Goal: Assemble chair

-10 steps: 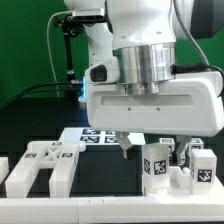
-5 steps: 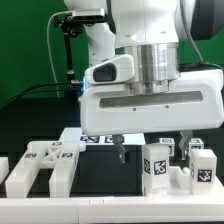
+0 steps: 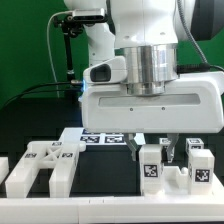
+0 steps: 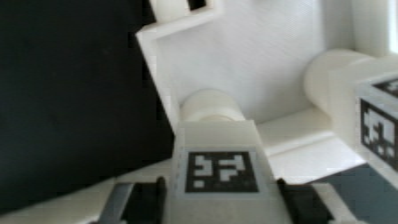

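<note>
While the big white arm [image 3: 150,40] hangs low, its gripper [image 3: 153,148] holds one chair leg [image 4: 217,145].
Two dark fingers [image 4: 146,205] press on both sides of the leg, right beside its little black-and-white tag. The leg stands up straight on a white slab [image 4: 231,55], near another tagged post [image 4: 365,105]. One more chair part [image 3: 35,165] lies well apart on the exterior view's left, just beside the marker board [image 3: 100,138].

robot lab: franka arm [image 3: 150,40] over blk bench [image 3: 30,115] w/ green backdrop [image 3: 20,45], marker board [image 3: 100,139], tagged chair parts [image 3: 40,165].
</note>
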Controlling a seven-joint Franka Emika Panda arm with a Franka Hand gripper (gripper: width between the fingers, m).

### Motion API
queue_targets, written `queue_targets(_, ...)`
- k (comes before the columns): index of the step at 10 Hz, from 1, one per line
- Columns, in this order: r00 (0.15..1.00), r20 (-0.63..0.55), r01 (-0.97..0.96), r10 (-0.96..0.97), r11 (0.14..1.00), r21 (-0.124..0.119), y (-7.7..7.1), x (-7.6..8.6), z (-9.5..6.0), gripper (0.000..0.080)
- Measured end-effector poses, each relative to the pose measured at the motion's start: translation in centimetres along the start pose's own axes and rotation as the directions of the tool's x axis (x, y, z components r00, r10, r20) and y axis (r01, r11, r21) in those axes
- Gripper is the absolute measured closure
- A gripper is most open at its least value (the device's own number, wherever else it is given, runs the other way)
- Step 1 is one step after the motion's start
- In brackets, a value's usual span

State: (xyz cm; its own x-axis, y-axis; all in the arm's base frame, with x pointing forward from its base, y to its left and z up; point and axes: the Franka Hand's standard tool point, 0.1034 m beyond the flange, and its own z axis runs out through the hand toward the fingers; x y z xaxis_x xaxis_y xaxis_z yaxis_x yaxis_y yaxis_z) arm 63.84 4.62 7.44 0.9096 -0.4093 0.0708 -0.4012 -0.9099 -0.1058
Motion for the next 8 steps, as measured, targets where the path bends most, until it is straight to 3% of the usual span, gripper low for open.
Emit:
queue_targets(2, 0.974, 0.000, -0.225, 0.225, 0.974, 0.004, -0.2, 0.0, 0.0, 0.0513)
queue_targets(3, 0.920, 0.001, -0.392, 0.392, 0.920, 0.004, -0.6, 0.0, 0.0, 0.0513)
queue_targets(5, 0.677, 0.005, -0.736, 0.736, 0.677, 0.002, -1.3, -0.2, 0.0, 0.0513)
queue_targets(7, 0.452, 0.028, -0.892, 0.892, 0.452, 0.017, -1.4, -0.1, 0.4, 0.0512)
queue_targets(8, 0.473, 0.027, -0.881, 0.881, 0.472, 0.017, -1.4, -0.1, 0.4, 0.0512)
